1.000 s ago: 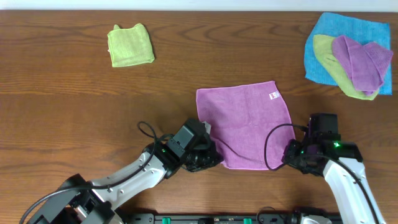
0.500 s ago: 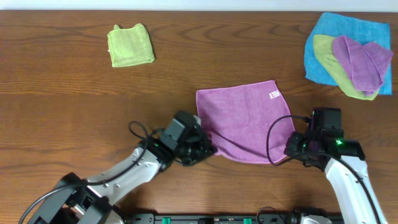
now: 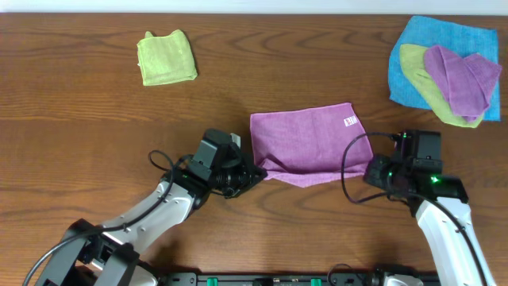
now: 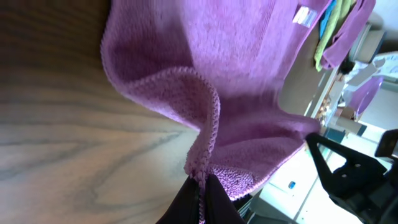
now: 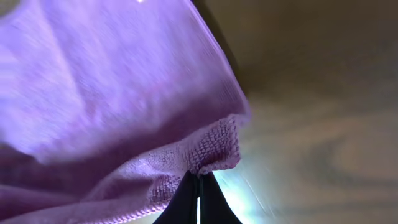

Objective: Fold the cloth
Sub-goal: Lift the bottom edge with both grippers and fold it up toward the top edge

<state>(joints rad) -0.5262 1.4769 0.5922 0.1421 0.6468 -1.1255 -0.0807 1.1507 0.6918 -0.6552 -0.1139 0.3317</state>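
Observation:
The lilac-purple cloth (image 3: 309, 143) lies mid-table with a small white tag (image 3: 349, 121) near its far right corner. Its near edge is lifted off the wood and sags between my two grippers. My left gripper (image 3: 252, 176) is shut on the near left corner. In the left wrist view the hem (image 4: 208, 124) runs down into the closed gripper (image 4: 202, 183). My right gripper (image 3: 371, 171) is shut on the near right corner. The right wrist view shows that corner (image 5: 217, 146) bunched just above the pinched gripper (image 5: 199, 182). The far edge still rests flat on the table.
A folded lime-green cloth (image 3: 167, 57) lies at the far left. At the far right a bright blue cloth (image 3: 432, 32) carries a lime-green cloth (image 3: 425, 83) and a crumpled purple one (image 3: 460, 75). Bare wooden tabletop (image 3: 95, 143) surrounds the cloth.
Both grippers have moved away from the table's front edge toward the far side, taking the cloth's near corners with them. The flat part of the cloth has become shorter.

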